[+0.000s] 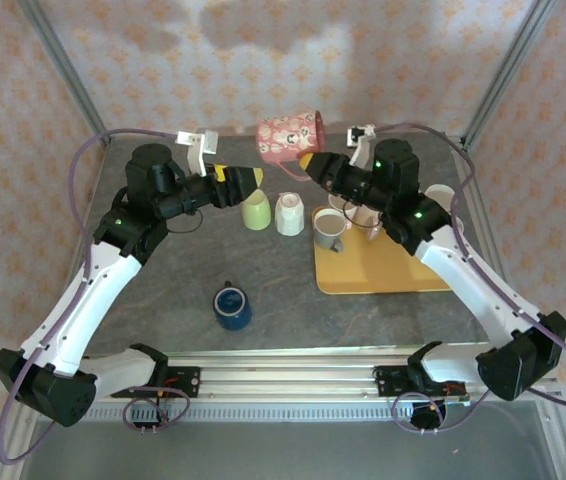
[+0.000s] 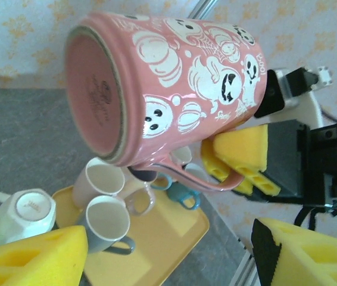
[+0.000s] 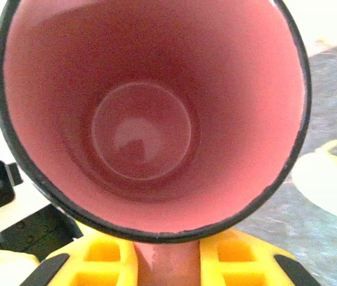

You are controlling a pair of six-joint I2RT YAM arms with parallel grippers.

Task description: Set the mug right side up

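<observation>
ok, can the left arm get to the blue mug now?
Probably yes: the left gripper is open and empty, and the blue mug stands alone on bare table near that arm.

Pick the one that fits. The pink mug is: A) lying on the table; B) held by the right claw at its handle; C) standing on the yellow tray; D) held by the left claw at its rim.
B: the right claw is shut on the handle of the pink mug, lifted off the table, and the left claw is open, apart from it.
</observation>
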